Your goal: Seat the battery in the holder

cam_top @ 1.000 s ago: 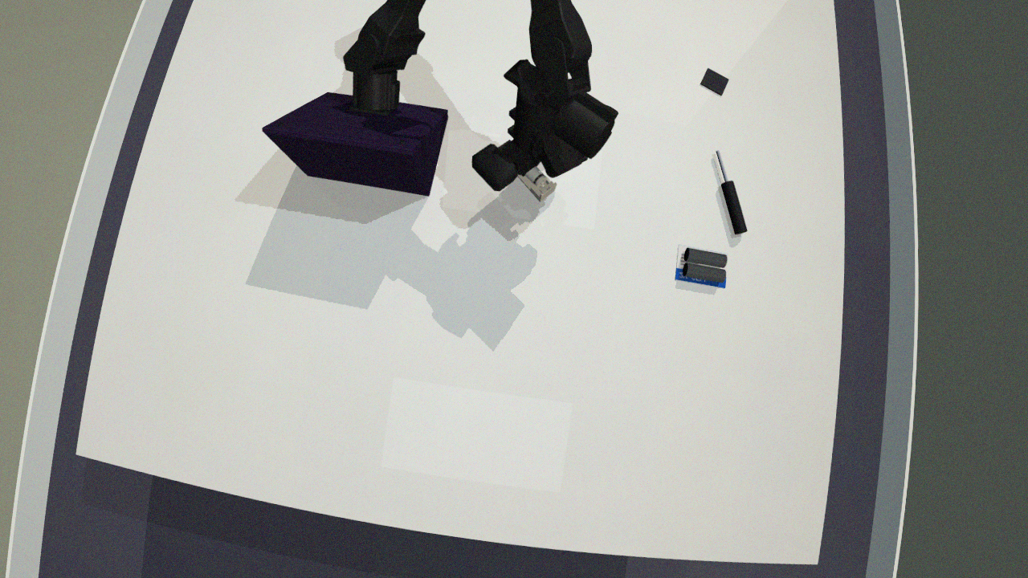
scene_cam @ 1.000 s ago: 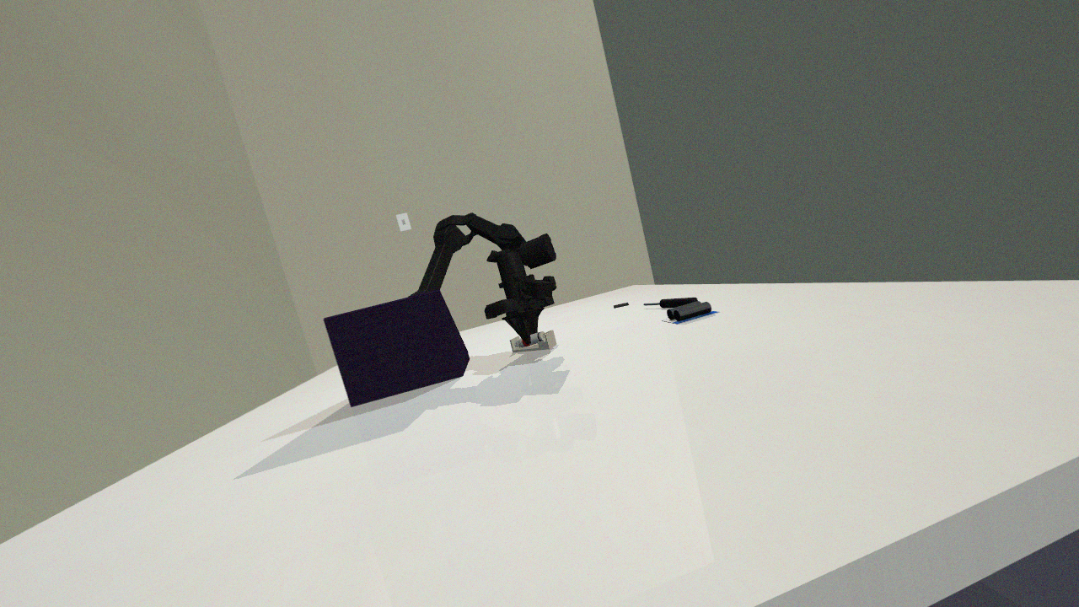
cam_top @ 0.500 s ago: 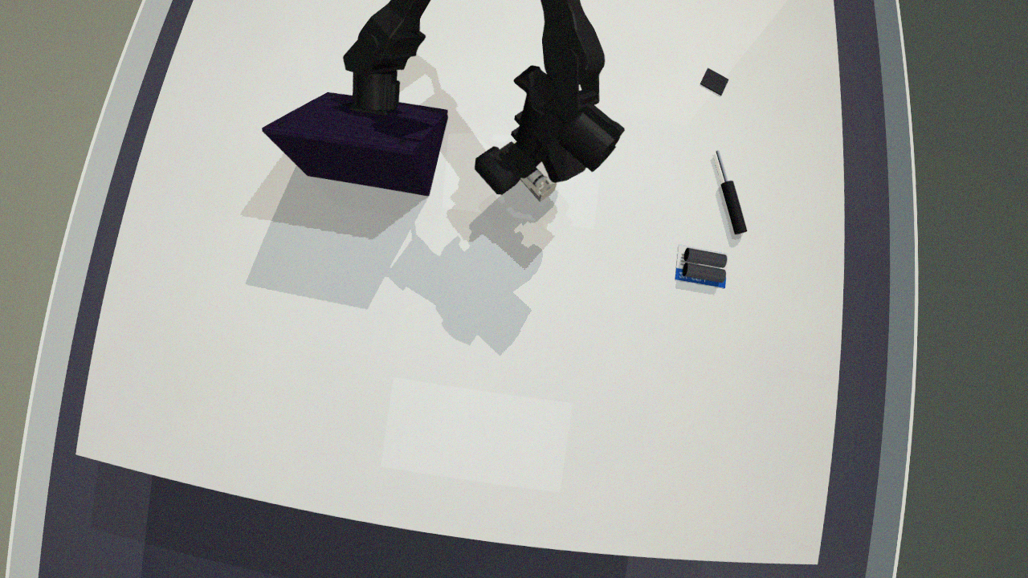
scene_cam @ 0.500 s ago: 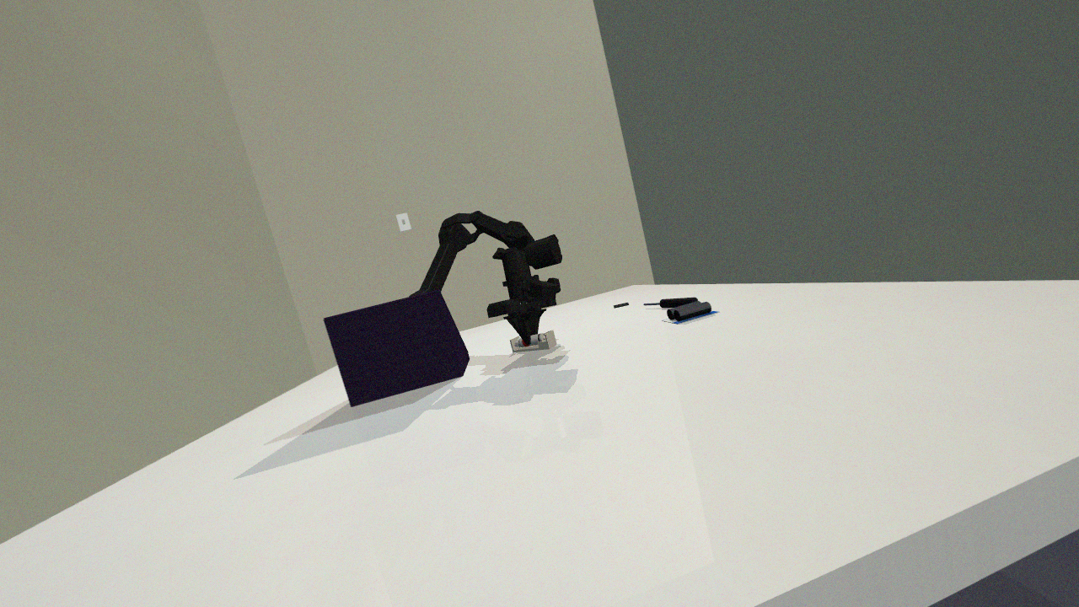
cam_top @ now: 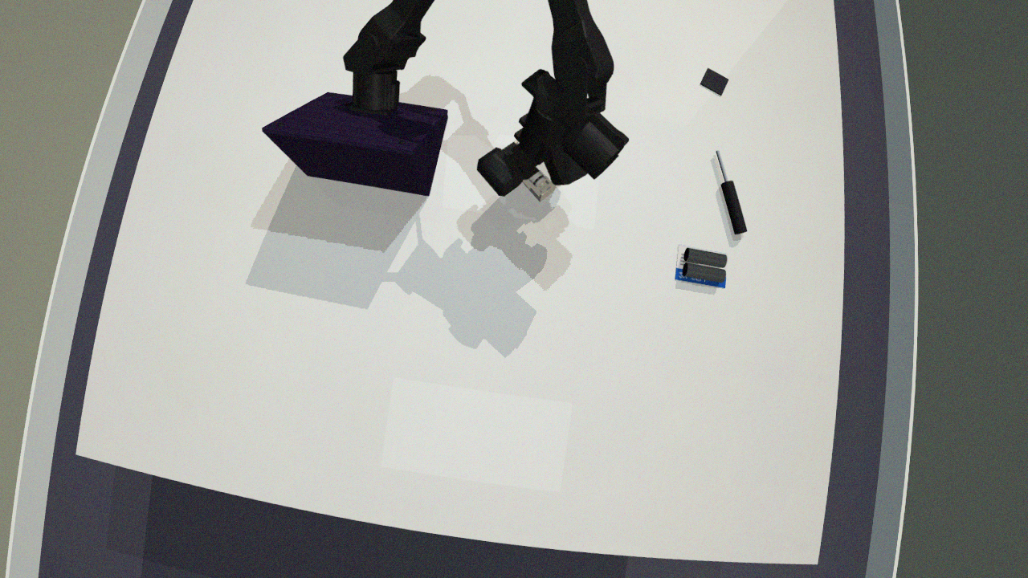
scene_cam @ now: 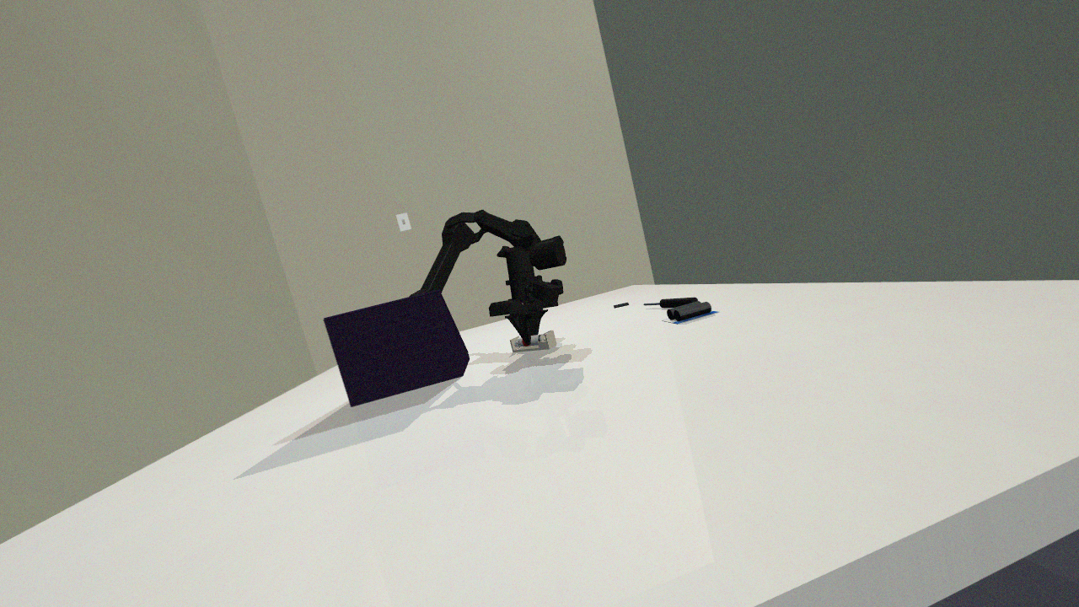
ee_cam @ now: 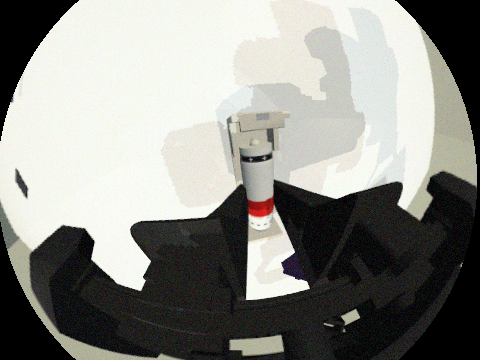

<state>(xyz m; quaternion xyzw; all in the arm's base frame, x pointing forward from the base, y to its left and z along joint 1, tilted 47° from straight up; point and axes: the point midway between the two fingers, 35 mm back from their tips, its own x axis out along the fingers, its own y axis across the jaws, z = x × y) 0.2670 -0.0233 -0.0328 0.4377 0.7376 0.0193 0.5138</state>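
Note:
My gripper (scene_cam: 526,340) (ee_cam: 257,187) points down over the pale beige holder (cam_top: 543,193) (scene_cam: 552,341) (ee_cam: 262,120) and is shut on the battery (ee_cam: 258,177), a white cylinder with a red band and a black band. In the wrist view the battery lies lengthwise over the holder, its terminal nub toward the raised lip wall. Some holder floor shows between the nub and that wall. The red-banded end is near the fingertips, above the holder's other end. The spring is hidden. I cannot tell how flat the battery sits. The arm covers most of the holder in the top view.
The dark purple block (cam_top: 359,151) (scene_cam: 395,346) under the arm's base stands left of the holder. To the right are a black-handled screwdriver (cam_top: 733,206), a blue-edged board with two dark cylinders (cam_top: 704,273) (scene_cam: 692,310) and a small dark square (cam_top: 713,82) (ee_cam: 21,182).

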